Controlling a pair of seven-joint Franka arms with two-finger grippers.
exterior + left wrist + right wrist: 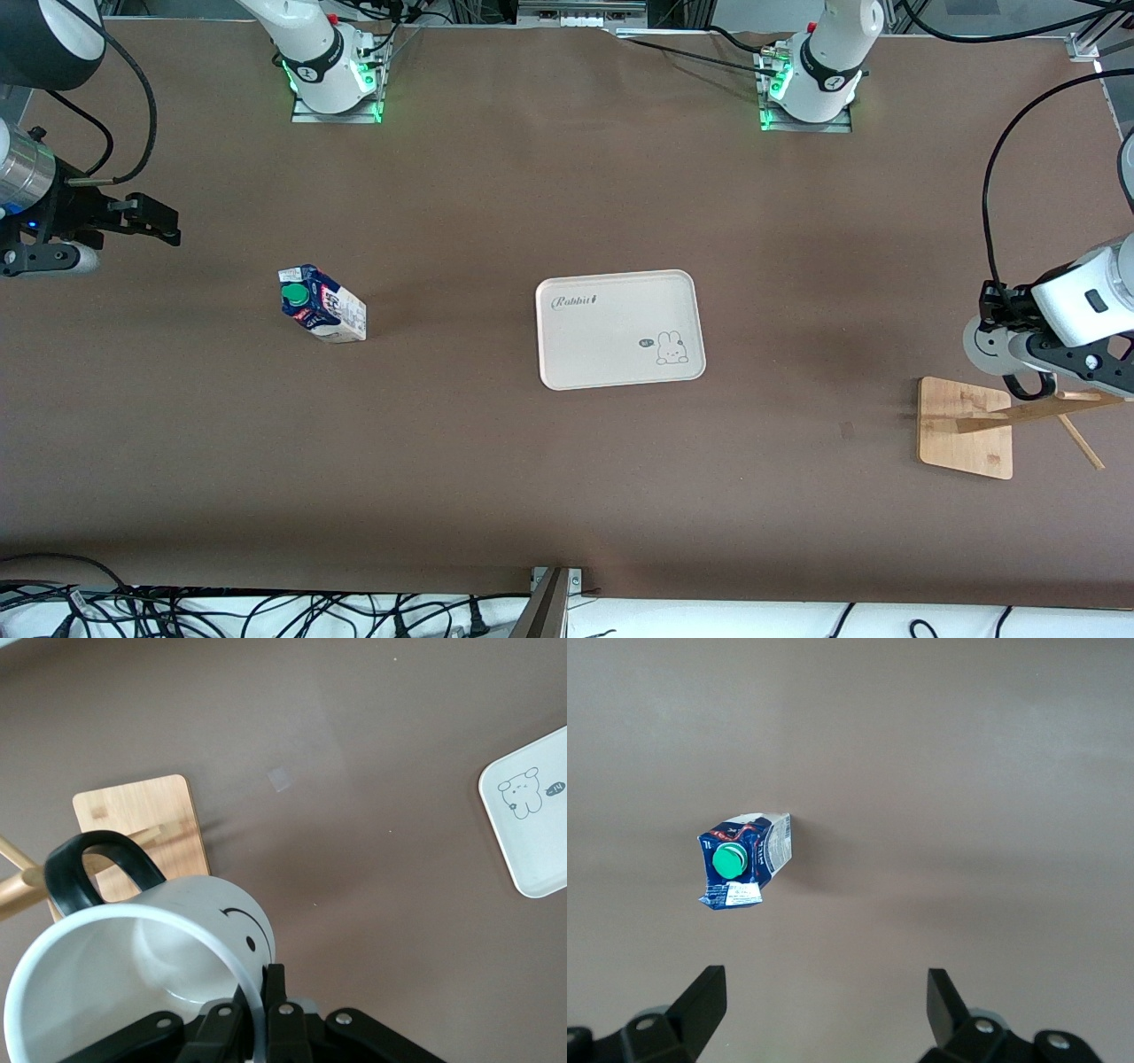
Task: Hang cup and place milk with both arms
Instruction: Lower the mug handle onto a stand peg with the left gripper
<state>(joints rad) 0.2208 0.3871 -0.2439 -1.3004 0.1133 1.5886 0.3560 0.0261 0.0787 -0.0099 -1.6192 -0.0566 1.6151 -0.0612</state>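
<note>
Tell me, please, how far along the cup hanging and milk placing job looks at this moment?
Nothing is finished yet. In hand: the left gripper is shut on the rim of the cup, holding it over the wooden rack, not hung. Left: the milk stands untouched on the table toward the right arm's end, and the right gripper hangs open above it. The tray holds nothing.

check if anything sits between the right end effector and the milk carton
Nothing visible does. The right end effector hangs open above bare table, with the milk standing alone; the tray lies well off toward the left arm's end.
</note>
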